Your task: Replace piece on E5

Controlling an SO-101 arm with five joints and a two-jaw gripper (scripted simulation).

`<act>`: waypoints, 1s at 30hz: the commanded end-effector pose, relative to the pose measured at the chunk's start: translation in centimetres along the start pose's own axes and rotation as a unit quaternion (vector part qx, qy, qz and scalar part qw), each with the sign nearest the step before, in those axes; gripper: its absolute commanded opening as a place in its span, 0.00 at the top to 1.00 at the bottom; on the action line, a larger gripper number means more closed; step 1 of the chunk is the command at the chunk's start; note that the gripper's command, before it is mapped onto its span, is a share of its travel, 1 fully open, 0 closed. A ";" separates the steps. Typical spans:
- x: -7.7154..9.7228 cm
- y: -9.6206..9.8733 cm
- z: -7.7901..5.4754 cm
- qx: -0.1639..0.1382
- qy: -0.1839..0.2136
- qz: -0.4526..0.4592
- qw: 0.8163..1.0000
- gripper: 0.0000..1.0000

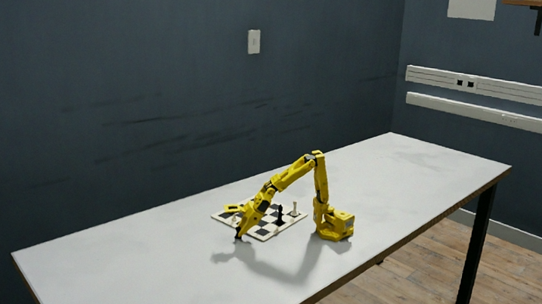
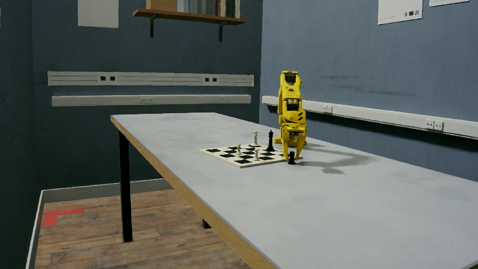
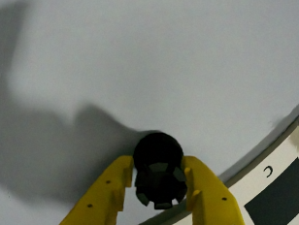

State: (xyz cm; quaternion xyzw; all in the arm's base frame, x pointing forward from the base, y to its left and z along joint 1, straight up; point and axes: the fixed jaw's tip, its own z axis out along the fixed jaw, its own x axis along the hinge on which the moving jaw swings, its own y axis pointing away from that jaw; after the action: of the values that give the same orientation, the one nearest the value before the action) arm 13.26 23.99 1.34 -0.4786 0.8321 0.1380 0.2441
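A black rook (image 1: 236, 235) (image 2: 291, 158) (image 3: 160, 181) stands upright on the table, just off the board's edge. My gripper (image 1: 240, 232) (image 2: 291, 159) (image 3: 158, 167) is low around it, slightly open, with one finger on each side and narrow gaps beside the rook. The board (image 1: 263, 239) (image 2: 241, 166) (image 3: 252, 186) carries a tall black piece (image 1: 280, 216) (image 2: 270, 142), a tall white piece (image 1: 294, 209) (image 2: 255, 138) and small white pieces (image 2: 238, 149) (image 2: 256, 154), all upright. The arm hides part of the board in the top view. Most square names are too small to read.
The board's rim with a letter C lies close beside the gripper in the wrist view. The yellow arm base (image 1: 333, 226) stands on the table (image 1: 122, 260) (image 2: 351, 213) beyond the board. The arm reaches over part of the board.
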 end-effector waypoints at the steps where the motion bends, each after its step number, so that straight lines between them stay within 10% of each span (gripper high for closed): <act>1: 0.5 0.3 0.1 -0.003 0.009 0.002 1.000 0.88; 30: -0.4 0.2 -0.5 -0.002 0.008 0.003 1.000 0.88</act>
State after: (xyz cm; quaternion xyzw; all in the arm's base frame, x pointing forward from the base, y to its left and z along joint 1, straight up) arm 13.11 23.75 1.37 -0.4809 0.8366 0.1292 0.2285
